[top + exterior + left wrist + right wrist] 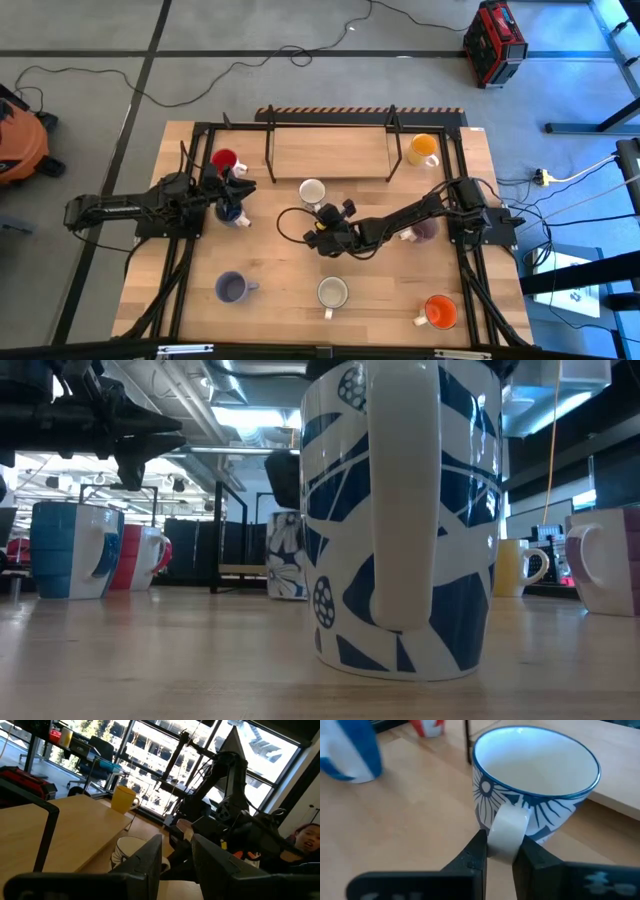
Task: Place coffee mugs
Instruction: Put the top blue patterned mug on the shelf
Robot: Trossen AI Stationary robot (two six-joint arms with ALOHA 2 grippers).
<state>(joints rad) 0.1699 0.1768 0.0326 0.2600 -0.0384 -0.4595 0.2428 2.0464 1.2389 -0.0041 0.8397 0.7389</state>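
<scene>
Looked like a robotics lab or test workshop in an industrial-style building. Showed a bare grey concrete floor (300, 90) around a wooden table (290, 300), crossed by loose black cables (200, 80). Had a red and black equipment case (494, 42) at the upper right of the high view and an orange shop vacuum (18, 140) at its left edge. Revealed exposed ceiling ducts and strip lights (240, 410) at the top of the low view. Offered tall dark-framed windows (150, 755) across the top of the left wrist view, with a black office chair (102, 762) at its upper left.
</scene>
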